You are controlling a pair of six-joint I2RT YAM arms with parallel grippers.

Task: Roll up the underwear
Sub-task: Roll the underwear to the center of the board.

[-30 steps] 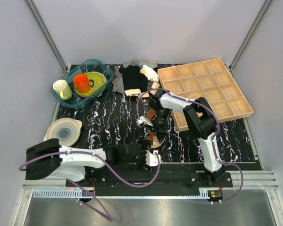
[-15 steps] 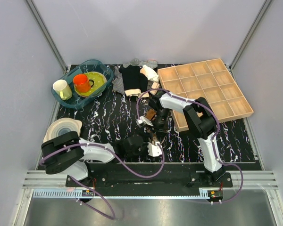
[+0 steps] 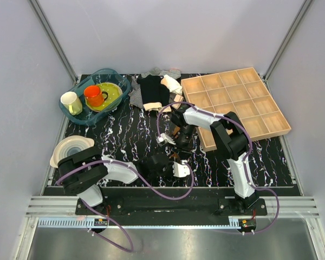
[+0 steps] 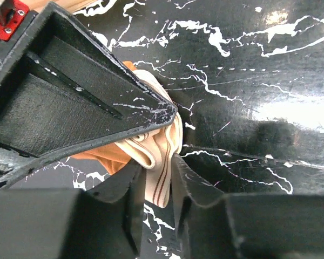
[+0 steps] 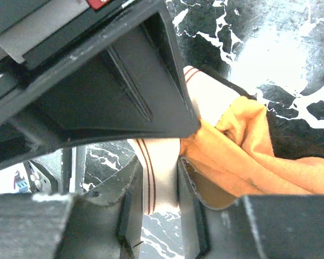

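Note:
The underwear (image 3: 174,156) is a rust-orange bunch with a pale striped waistband, lying mid-table between the two grippers. My left gripper (image 3: 172,166) reaches in from the near left. In the left wrist view, the left gripper (image 4: 157,163) is shut on a fold of the waistband (image 4: 160,186), with orange fabric (image 4: 100,157) bunched beside it. My right gripper (image 3: 179,146) comes down from the far side. In the right wrist view, the right gripper (image 5: 157,164) has the waistband (image 5: 161,186) filling its jaws, and orange cloth (image 5: 248,145) spills to the right. Most of the garment is hidden under the arms.
A wooden compartment tray (image 3: 244,103) sits at the back right, close to the right arm. A black garment (image 3: 151,89) and striped cloth (image 3: 135,96) lie at the back centre. A blue basin (image 3: 76,115) with cups is back left. A plate (image 3: 70,149) is left.
My left arm swung in from the near left to the underwear, and its jaws went from wide open to shut on the waistband. The right gripper stayed in place.

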